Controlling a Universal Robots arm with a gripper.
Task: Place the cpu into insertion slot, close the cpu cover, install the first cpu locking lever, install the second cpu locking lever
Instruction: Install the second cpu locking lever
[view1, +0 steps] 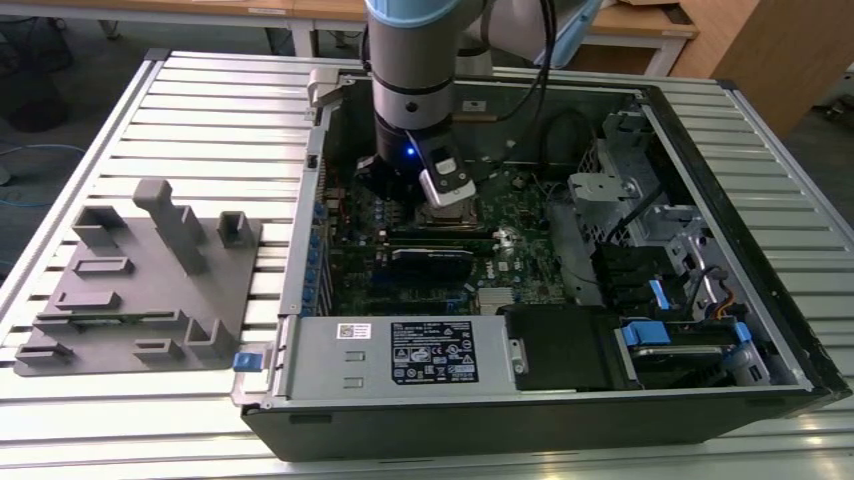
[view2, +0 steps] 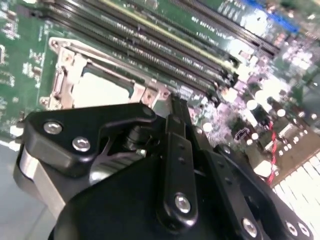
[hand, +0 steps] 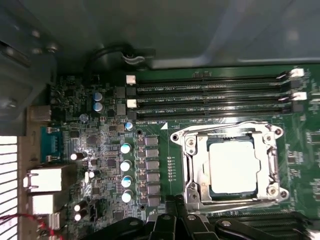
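The small flat square cpu with the dull silver-grey metal top (hand: 233, 167) lies flat in the insertion slot, a square dark socket with a thin metal rim (hand: 210, 192) set into the green circuit board (hand: 165, 145). The cpu cover, a thin square silver-grey metal frame with a big window (hand: 192, 165), lies down flat around the chip, and the chip shows through the window. The second wrist view shows the chip (view2: 100, 90) and the frame (view2: 65, 75) too.

The black gripper (hand: 177, 212) hangs just beside the socket's edge and holds nothing. Its fingers are together.

Long narrow black slots (hand: 210, 97) run along the other side of the socket. In the exterior view, the arm reaches down into the open black computer case (view1: 561, 420) on the ribbed metal table (view1: 200, 110), with the gripper (view1: 447, 190) over the board. A grey plastic holder tray (view1: 134, 290) sits well apart, on the exterior view's left.
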